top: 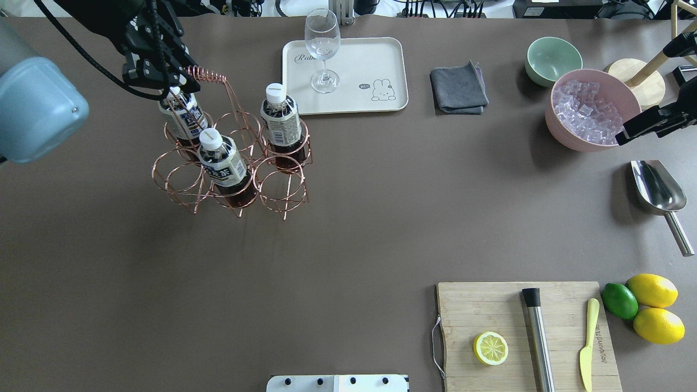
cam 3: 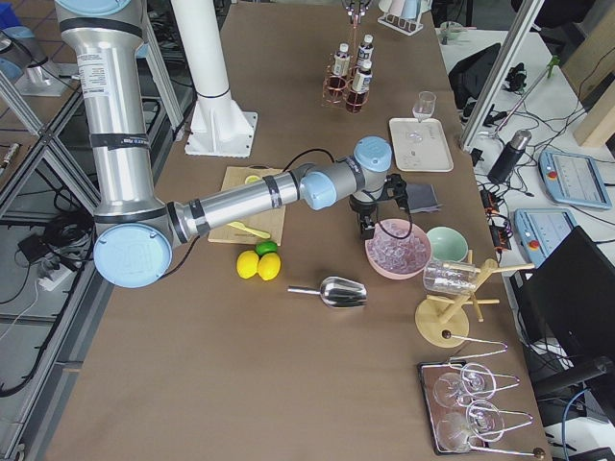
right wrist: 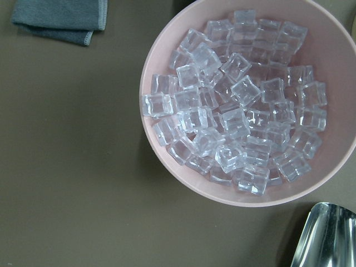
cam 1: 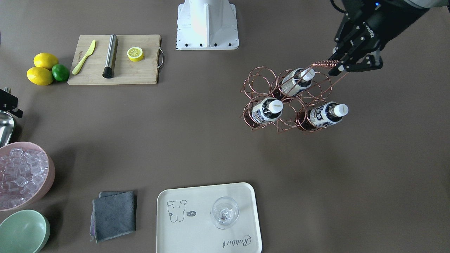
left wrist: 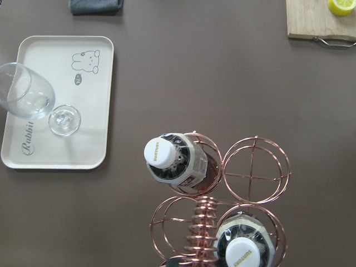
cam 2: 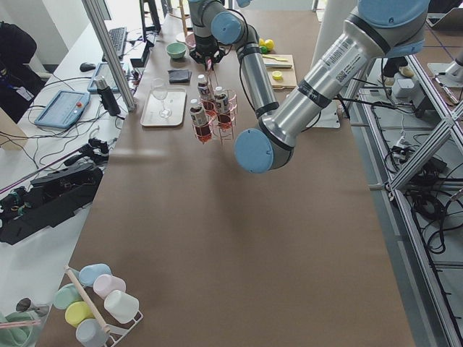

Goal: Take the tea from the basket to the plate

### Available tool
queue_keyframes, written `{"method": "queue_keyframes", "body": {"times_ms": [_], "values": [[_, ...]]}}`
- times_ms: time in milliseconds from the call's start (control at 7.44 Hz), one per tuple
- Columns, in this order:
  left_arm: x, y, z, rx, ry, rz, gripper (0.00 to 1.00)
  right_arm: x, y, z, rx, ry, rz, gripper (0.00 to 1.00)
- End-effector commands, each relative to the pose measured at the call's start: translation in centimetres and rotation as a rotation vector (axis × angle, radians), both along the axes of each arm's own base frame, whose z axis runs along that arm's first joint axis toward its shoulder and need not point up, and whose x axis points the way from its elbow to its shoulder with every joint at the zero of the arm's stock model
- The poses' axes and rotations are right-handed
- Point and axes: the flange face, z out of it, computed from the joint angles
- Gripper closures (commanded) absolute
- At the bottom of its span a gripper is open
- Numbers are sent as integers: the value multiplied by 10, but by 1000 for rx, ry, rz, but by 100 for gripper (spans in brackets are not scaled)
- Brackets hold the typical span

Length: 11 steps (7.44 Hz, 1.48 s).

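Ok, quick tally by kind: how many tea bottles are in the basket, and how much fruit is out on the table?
Tea bottles in the basket: 3
Whole lemons: 2
Limes: 1
Lemon halves: 1
Total: 7

A long brown work table in a lab bay, evenly lit from above.

The matte brown table (cam 2: 239,238) runs the length of the bay, and the shadows on it are soft and short. Along one long side stands a white bench (cam 2: 69,76) strewn with black cables (cam 2: 43,155), a keyboard (cam 2: 118,37) and a blue-edged handheld screen (cam 2: 64,108). An aluminium post (cam 3: 500,77) rises at its edge and a dark monitor (cam 3: 577,288) stands further along. On the other side, silver frame rails (cam 2: 434,141) cross a grey floor (cam 2: 434,303), where a power strip (cam 3: 53,276) lies.
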Motion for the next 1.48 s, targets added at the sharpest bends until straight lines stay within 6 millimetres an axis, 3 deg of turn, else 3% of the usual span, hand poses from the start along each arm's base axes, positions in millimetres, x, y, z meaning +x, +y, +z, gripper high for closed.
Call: {"method": "queue_keyframes", "body": {"times_ms": [0, 269, 403, 672, 1075, 1344], "values": [[43, 17, -2, -20, 43, 33, 100, 0, 0, 0, 1, 0, -1, 0], [92, 38, -13, -112, 103, 34, 100, -1, 0, 0, 0, 0, -2, 0], [104, 50, -20, -135, 125, -2, 100, -1, 0, 1, -1, 2, -1, 0], [120, 70, -44, -189, 152, -6, 100, -1, 0, 1, -1, 2, -1, 0], [154, 90, -49, -185, 134, 3, 100, -1, 0, 1, -1, 3, 0, 0], [162, 91, -52, -198, 130, -4, 100, -1, 0, 1, 0, 3, -1, 0]]}}
